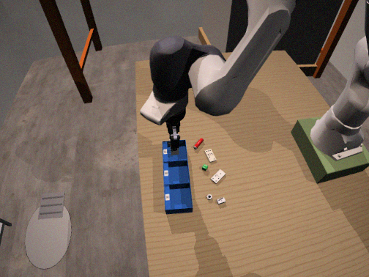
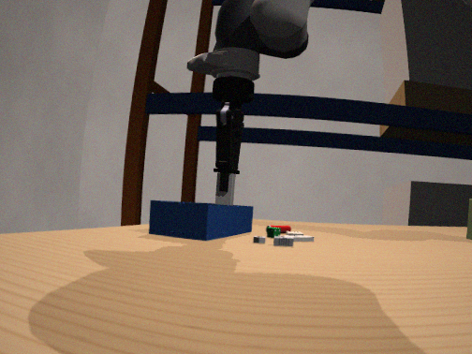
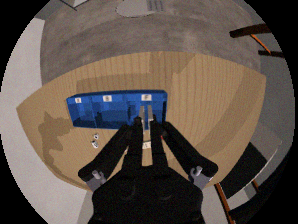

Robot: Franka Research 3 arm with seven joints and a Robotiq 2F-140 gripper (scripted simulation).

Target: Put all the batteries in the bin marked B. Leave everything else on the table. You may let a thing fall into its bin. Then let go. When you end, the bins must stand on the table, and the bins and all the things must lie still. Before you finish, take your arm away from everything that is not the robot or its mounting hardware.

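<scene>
Top view: we find the black 2-finger gripper (image 1: 174,149) (image 2: 225,202) (image 3: 146,111) slightly open, apparently empty; lowering it could strike the rectangular blue bins (image 1: 177,174) (image 2: 178,220) (image 3: 111,114) and shift them.

my upper arm links (image 1: 234,73) are pale grey-white, smooth and rounded, with thin seam lines where the shells meet. my wrist housing (image 1: 170,67) (image 2: 241,28) is a bulging dark charcoal shell, with a flat pale grey flange (image 1: 158,110) (image 2: 234,63) that tapers to a rounded nose at nine o'clock. below it sits a black round coupling (image 2: 233,89). my gripper (image 1: 174,147) (image 2: 225,187) (image 3: 146,111) is matte black with slim linkages, silver-grey pivots (image 3: 97,177) at eight and four o'clock in the wrist view, and pale grey fingertip pads (image 3: 150,112).
</scene>
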